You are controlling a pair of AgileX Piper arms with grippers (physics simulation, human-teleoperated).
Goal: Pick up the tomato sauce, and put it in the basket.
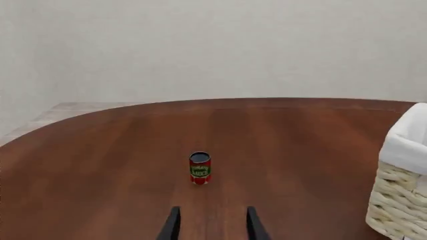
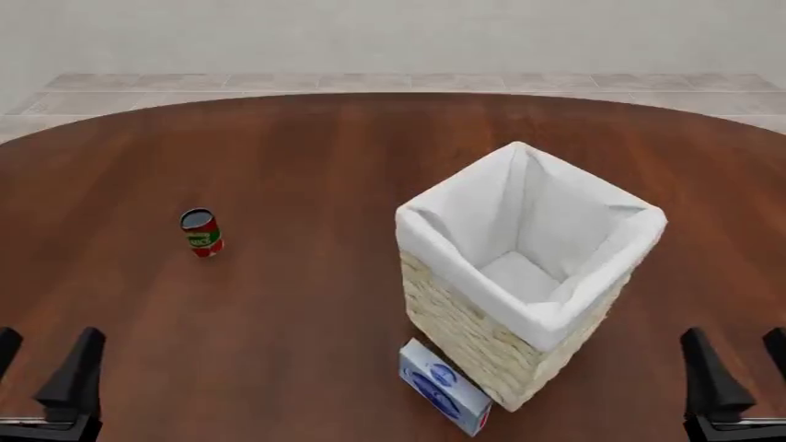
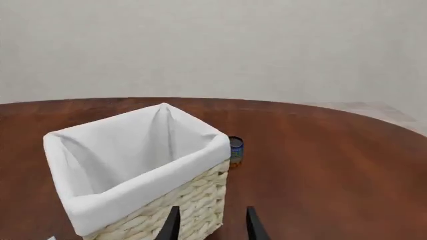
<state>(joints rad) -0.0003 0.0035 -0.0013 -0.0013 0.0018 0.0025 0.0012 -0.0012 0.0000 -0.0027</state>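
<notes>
Standing upright and well apart ahead of the spread, empty left gripper [image 1: 213,225], the tomato sauce [image 1: 199,168] lay far nearer it than the equally open right gripper [image 3: 212,224].

A round, dark reddish wooden table [image 2: 344,157] carries everything. The tomato sauce [image 2: 202,232] stands upright on its left part, well apart from the rest. The basket [image 2: 522,276] sits right of centre, toward the near edge. A flat blue-and-white box [image 2: 444,387] lies just beside the basket's near corner.
</notes>
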